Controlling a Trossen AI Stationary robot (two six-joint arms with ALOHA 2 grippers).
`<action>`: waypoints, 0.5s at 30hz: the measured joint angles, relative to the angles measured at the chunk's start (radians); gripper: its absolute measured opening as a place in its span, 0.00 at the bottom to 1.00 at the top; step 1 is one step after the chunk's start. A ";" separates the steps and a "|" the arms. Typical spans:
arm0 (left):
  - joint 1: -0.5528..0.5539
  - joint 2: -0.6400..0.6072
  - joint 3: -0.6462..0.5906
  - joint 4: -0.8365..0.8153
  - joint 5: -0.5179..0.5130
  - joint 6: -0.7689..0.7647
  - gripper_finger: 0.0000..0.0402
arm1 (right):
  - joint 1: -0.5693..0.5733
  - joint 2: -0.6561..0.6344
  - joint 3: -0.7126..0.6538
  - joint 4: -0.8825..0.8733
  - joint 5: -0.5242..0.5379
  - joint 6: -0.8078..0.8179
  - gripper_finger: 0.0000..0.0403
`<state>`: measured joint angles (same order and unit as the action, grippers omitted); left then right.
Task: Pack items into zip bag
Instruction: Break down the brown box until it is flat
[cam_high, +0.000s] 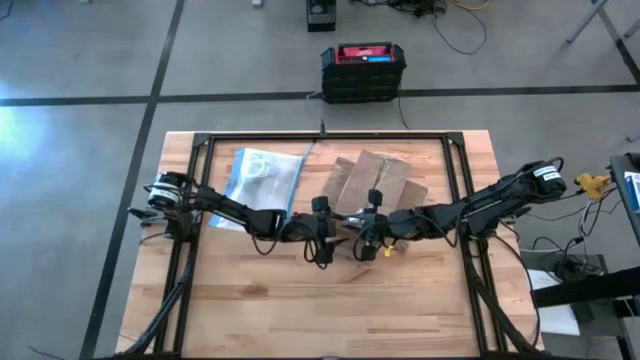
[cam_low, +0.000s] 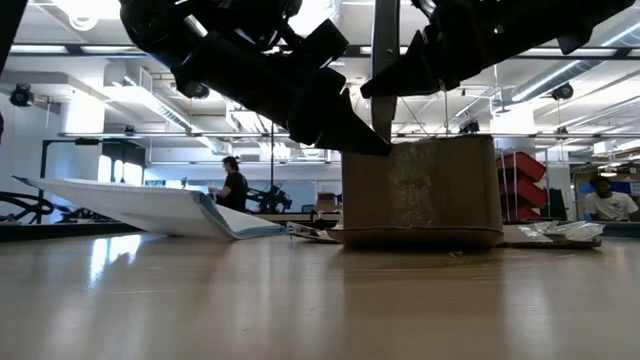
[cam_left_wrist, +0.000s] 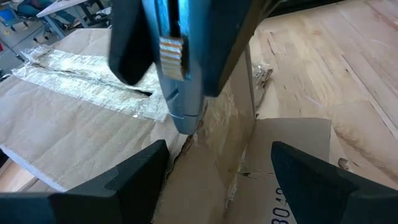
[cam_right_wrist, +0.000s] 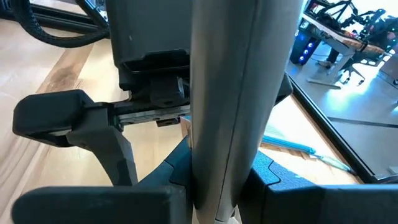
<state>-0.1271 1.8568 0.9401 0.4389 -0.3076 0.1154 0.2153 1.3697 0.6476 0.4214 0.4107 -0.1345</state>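
A brown cardboard box (cam_high: 375, 185) stands mid-table with its flaps spread; its taped side shows in the low view (cam_low: 420, 190). The clear zip bag (cam_high: 262, 180) with a blue strip lies flat to its left, and a whitish ring-like item (cam_high: 262, 168) shows at it. My right gripper (cam_high: 355, 232) is shut on a slim grey stick-like tool (cam_right_wrist: 236, 93). My left gripper (cam_left_wrist: 217, 168) is open and faces it, its fingers over the box top on either side of the tool's tip. My right gripper pinches the grey tool's shaft (cam_right_wrist: 217, 186) between its two fingers, coming slanting down from the table's right, with the fingers across the tool. The tool stands upright, and its lower tip (cam_left_wrist: 185, 127) reaches the box's taped seam. My left gripper: whether its fingers (cam_left_wrist: 137, 174) touch the cardboard, I cannot tell.
Black frame rails (cam_high: 325, 137) run around the work area. A black case with a red top (cam_high: 362, 68) sits on the floor past the far edge. Crumpled clear plastic (cam_low: 560, 230) lies right of the box. Bare wood (cam_high: 330, 310) lies toward the near edge. People show in the room behind.
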 joint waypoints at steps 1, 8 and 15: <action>0.000 0.000 0.000 0.000 0.000 0.000 0.68 | 0.000 0.000 0.000 -0.003 0.000 -0.001 0.14; 0.000 0.000 0.000 -0.014 0.001 0.000 0.68 | 0.003 -0.040 0.000 -0.080 -0.003 -0.006 0.14; 0.000 0.000 -0.006 -0.024 -0.004 0.008 0.68 | 0.007 -0.149 -0.002 -0.248 -0.022 0.004 0.14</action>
<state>-0.1272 1.8565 0.9337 0.4147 -0.3119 0.1235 0.2222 1.2206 0.6460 0.1735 0.3885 -0.1306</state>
